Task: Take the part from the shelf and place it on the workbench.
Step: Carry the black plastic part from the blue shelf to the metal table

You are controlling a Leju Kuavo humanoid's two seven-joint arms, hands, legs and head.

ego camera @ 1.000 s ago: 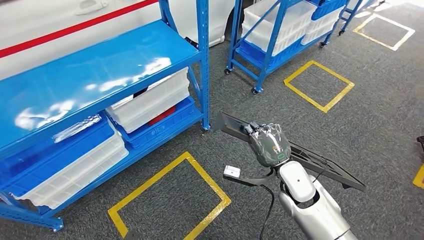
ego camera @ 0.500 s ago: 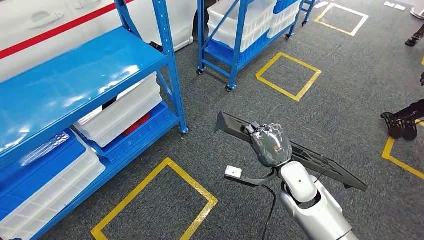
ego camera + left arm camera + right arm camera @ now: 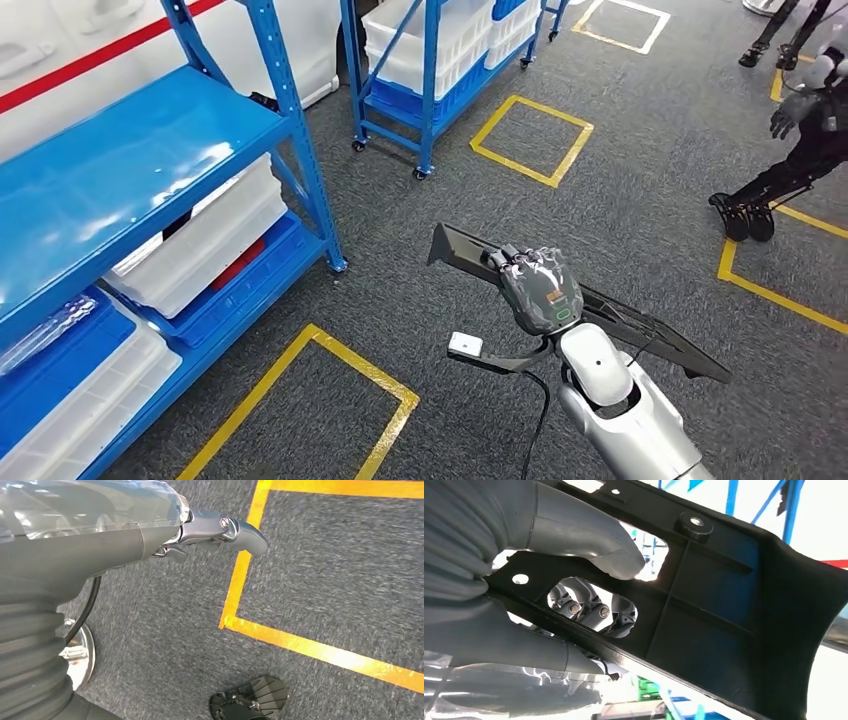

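The part (image 3: pixel 645 337) is a long, flat black plastic panel with ribs and cut-outs. My right hand (image 3: pixel 540 290) grips it near one end and holds it still over the grey carpet, beside the shelf. In the right wrist view the thumb (image 3: pixel 574 530) presses on one face of the part (image 3: pixel 724 610), and the fingers (image 3: pixel 594 607) show through a cut-out from the other side. My left hand (image 3: pixel 210 527) hangs above the floor and holds nothing, its fingers stretched out.
The blue shelf (image 3: pixel 120 150) with white bins (image 3: pixel 200 235) and blue bins stands at the left. A wheeled blue rack (image 3: pixel 425 70) is behind it. Yellow tape squares (image 3: pixel 530 140) mark the carpet. A dark-legged robot figure (image 3: pixel 790 150) stands at the far right. A small white camera sits on a bracket by my wrist.
The whole picture has shifted: my view has turned to the right, so the shelf now sits further left. The right hand and the part keep their place in the picture.
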